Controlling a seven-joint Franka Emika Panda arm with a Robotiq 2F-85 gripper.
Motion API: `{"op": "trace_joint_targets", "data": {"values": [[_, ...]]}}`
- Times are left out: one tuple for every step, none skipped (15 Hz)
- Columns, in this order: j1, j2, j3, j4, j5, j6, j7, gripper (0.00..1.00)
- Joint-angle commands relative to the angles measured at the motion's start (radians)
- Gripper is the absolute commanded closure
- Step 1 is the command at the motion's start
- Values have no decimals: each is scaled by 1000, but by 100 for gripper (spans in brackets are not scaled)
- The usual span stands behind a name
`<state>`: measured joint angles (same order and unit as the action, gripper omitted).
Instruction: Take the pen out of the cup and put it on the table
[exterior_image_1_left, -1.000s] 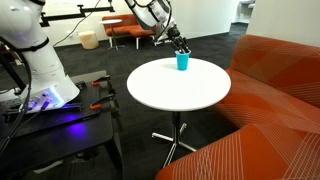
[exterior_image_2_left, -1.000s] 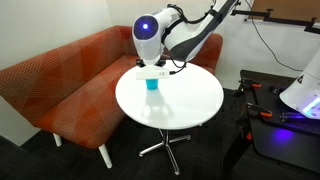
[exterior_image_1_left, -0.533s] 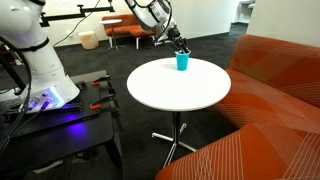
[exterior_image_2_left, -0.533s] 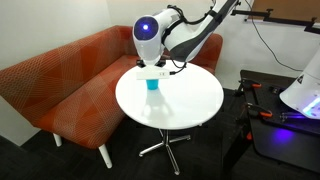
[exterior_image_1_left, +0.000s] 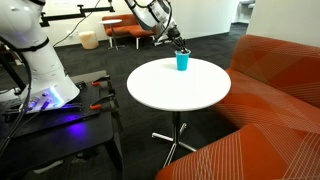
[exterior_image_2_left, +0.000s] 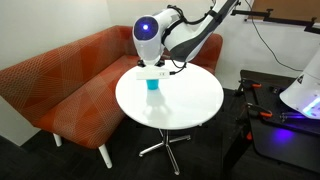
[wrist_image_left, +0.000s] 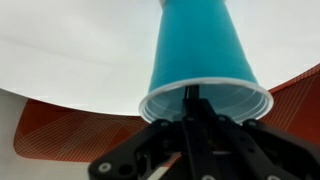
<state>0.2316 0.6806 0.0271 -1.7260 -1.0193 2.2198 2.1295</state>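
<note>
The teal-blue cup (exterior_image_1_left: 182, 62) stands upright near the far edge of the round white table (exterior_image_1_left: 180, 92); it also shows in the other exterior view (exterior_image_2_left: 151, 83) on the table (exterior_image_2_left: 185, 100). My gripper (exterior_image_1_left: 180, 47) (exterior_image_2_left: 156, 68) is right above the cup's mouth. In the wrist view the cup (wrist_image_left: 195, 45) fills the middle over the white tabletop (wrist_image_left: 70, 50). The thin dark pen (wrist_image_left: 190, 94) rises out of the cup's rim between my fingers. The gripper (wrist_image_left: 193, 118) looks shut on the pen. The pen is too small to make out in the exterior views.
An orange sofa (exterior_image_1_left: 270, 110) (exterior_image_2_left: 60, 85) curves around the table's side. A dark bench with purple light (exterior_image_1_left: 50, 112) (exterior_image_2_left: 290, 120) holds the white robot base (exterior_image_1_left: 30, 60). Orange chairs (exterior_image_1_left: 128, 30) stand far behind.
</note>
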Motion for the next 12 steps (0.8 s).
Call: {"op": "trace_joint_targets", "data": {"values": [[14, -6, -12, 0, 3, 0, 19, 97], [18, -8, -11, -1, 3, -6, 19, 97], [22, -12, -10, -2, 7, -18, 17, 97], [27, -15, -10, -3, 6, -24, 18, 97], [34, -20, -10, -5, 6, -37, 19, 97], [39, -22, -9, -5, 7, -46, 19, 97], [45, -24, -9, -5, 6, -54, 21, 97], [51, -27, -9, -5, 5, -66, 22, 97], [56, -26, -8, -2, 4, -76, 24, 97], [65, -27, -9, 1, 3, -98, 29, 97], [70, -28, -9, 1, -2, -107, 34, 97], [76, -30, -8, 2, -3, -123, 40, 97]]}}
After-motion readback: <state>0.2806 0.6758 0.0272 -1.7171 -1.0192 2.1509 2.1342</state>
